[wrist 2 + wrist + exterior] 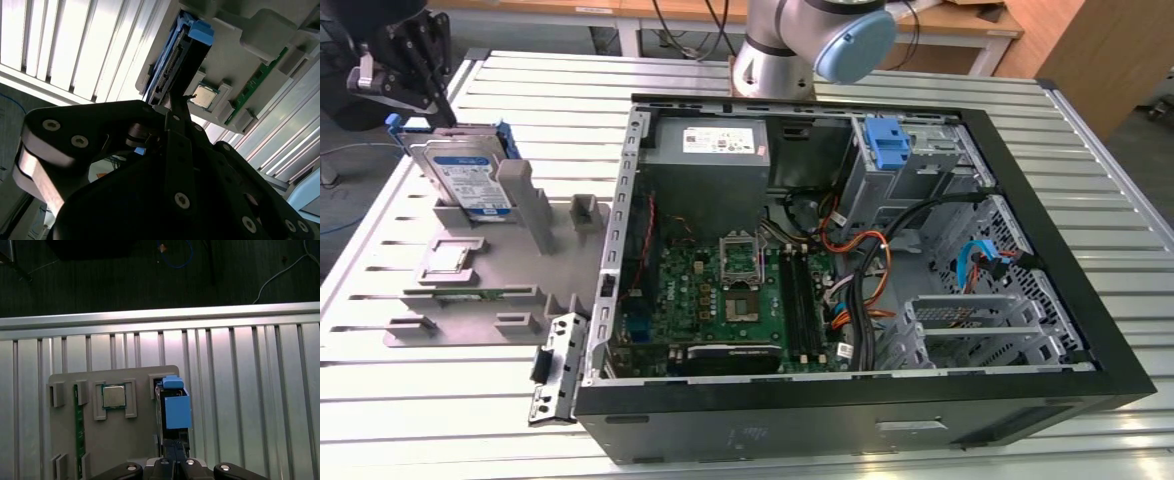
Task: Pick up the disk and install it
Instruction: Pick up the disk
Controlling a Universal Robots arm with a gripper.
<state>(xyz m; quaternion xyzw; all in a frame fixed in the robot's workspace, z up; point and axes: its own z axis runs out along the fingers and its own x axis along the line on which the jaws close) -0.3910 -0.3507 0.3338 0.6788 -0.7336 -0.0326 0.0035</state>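
Claw (438,108) hangs over the far corner of the bench (414,400), at the exterior view's left. It is closed and empty: in both wrist views the fingers (176,107) (170,455) run together to one narrow tip. The tip sits just above the top edge of the disk (464,178); whether they touch cannot be told. The disk stands on edge in a slot of the grey holder (480,290), blue carrier around it, label facing the near side. A chip (114,396) and a green memory stick (78,430) lie in the same holder. The open PC case (1067,300) is to the right, close beside the holder.
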